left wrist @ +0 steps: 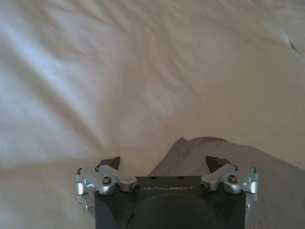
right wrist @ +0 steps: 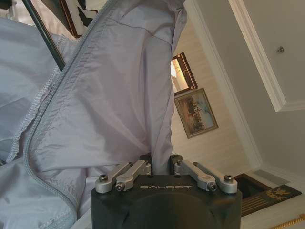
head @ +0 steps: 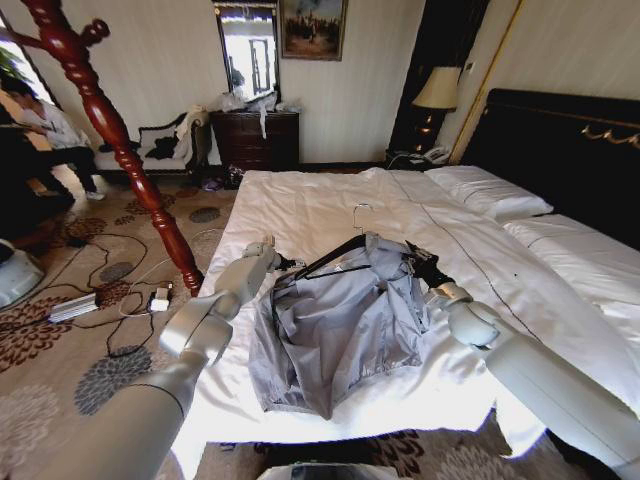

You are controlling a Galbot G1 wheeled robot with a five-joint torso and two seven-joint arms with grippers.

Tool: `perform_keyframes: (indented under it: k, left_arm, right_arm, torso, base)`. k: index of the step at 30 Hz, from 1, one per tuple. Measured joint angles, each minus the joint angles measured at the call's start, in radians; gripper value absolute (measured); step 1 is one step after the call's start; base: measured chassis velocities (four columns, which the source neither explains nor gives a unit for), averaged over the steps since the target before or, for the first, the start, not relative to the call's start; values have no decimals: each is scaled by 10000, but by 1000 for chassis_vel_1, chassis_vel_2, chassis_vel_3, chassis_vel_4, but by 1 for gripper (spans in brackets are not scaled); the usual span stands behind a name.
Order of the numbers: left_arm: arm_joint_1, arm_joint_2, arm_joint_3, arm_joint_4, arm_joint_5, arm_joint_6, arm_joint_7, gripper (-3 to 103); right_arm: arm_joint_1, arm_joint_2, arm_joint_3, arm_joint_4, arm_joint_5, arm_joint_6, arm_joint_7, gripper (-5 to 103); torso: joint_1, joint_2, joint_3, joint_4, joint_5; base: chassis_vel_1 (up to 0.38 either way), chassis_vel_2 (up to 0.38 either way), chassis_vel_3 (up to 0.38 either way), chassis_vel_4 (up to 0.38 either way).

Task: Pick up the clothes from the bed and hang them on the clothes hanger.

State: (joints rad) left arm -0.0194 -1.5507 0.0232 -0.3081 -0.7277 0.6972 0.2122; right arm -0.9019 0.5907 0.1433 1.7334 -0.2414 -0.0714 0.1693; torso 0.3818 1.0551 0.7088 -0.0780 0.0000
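At the near end of the wide white-duveted bed [head: 330, 205], the right gripper [right wrist: 161, 164] is pinched shut on a fold of the pale grey-blue thin shirt [head: 340, 320], lifting its shoulder. The thin black triangular hanger [head: 330, 258] already sits partly inside the collar end of the shirt (how far in, I cannot tell). The left gripper [left wrist: 164, 164] hovers with jaws spread wide, holding nothing, over the duvet at the shirt's edge. I judge the threading half done and the hanging not yet begun. Left of the bed stands a reddish-brown turned wooden coat stand [head: 120, 140] on patterned carpet [head: 60, 330].
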Motion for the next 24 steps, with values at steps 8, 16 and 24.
perform_keyframes:
  k: [8,16,24]
  left_arm:
    - [85,-180,13,255,570,-135,131,96]
    - [153,-247,35,285,680,-261,163,69]
    - [239,-302,172,199,731,-228,348,36]
  right_arm:
    - [10,46,21,51,42,-1,26,15]
    - [-16,16,59,71,53,-1,47,15]
    - [44,51,34,28,85,-2,54,15]
  torso:
    - [0,0,-1,0,1]
    - [-1,0,-1,2,1]
    - [0,0,0,-1,0]
  base:
    - [0,0,0,0]
    - [0,0,0,0]
    - [0,0,0,0]
